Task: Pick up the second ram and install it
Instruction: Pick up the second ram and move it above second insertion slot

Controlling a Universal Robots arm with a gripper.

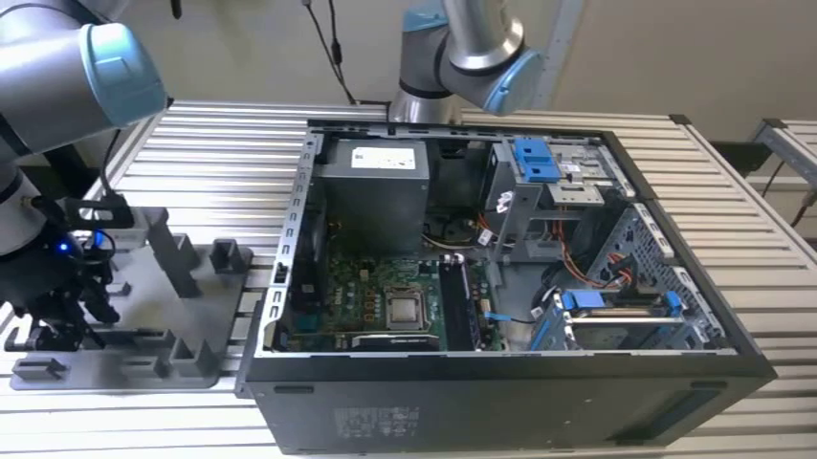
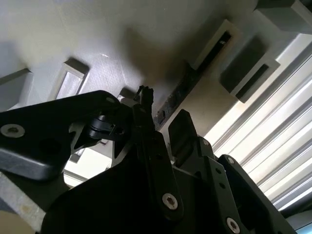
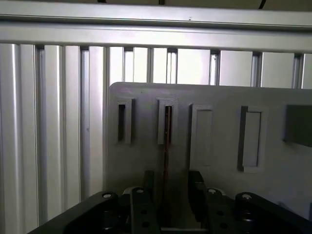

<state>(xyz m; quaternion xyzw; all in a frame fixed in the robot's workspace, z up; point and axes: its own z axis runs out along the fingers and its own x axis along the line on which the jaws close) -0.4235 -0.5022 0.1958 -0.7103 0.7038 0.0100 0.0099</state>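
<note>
The second ram (image 3: 167, 141) is a thin dark stick seen edge-on, standing upright in a slot of the gray holder plate (image 3: 219, 161). In the second wrist view the ram (image 2: 176, 92) runs along the holder between the two black fingers. My gripper (image 3: 170, 179) straddles the ram, one finger on each side, with a small gap to each, so it is open. In the exterior view my gripper (image 1: 64, 301) hangs low over the gray holder plate (image 1: 141, 356) at the exterior view's left, beside the open computer case (image 1: 511, 287).
The case lies open on a slatted aluminium table (image 1: 230, 143), its motherboard (image 1: 383, 306) and processor socket (image 1: 406, 311) exposed. Blue drive brackets (image 1: 537, 158) sit in the case's far right. A second arm (image 1: 466, 48) stands behind the case. Upright gray blocks (image 1: 172, 253) rise from the holder.
</note>
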